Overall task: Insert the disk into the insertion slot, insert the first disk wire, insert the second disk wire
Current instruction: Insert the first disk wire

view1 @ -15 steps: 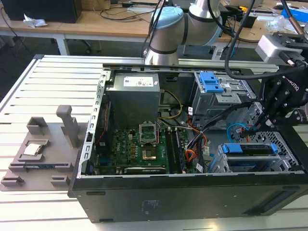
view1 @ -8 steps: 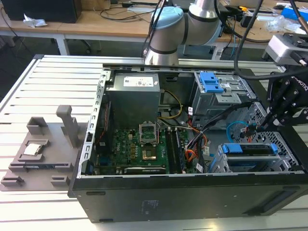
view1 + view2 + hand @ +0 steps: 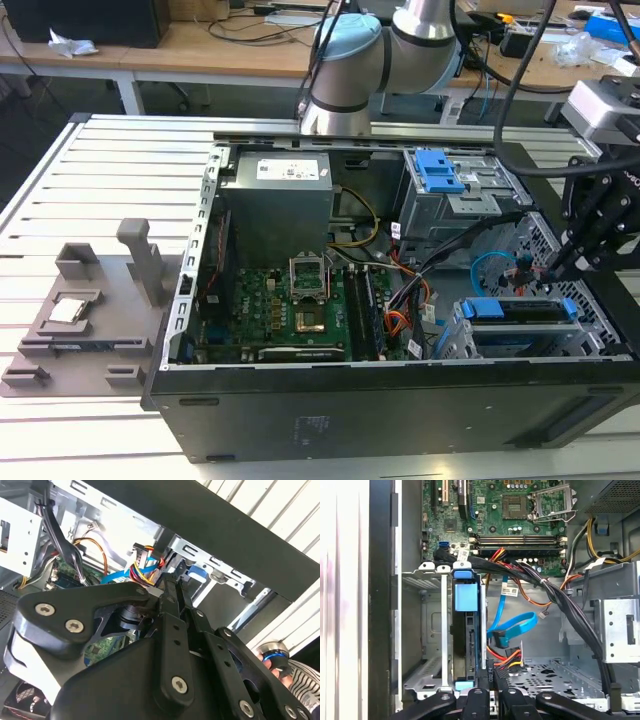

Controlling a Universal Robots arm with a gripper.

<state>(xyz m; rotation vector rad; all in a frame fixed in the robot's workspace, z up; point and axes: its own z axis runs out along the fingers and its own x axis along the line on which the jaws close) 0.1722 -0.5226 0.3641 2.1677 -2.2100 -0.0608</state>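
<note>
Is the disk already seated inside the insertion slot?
Yes: in the first wrist view the disk stands inside the insertion slot, between its grey metal walls.

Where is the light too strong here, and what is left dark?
In the first wrist view the slatted table beside the case is washed out to white; in the second wrist view the case's bare metal wall glares, while the gripper in front is dark; the exterior view is lit evenly.
</note>
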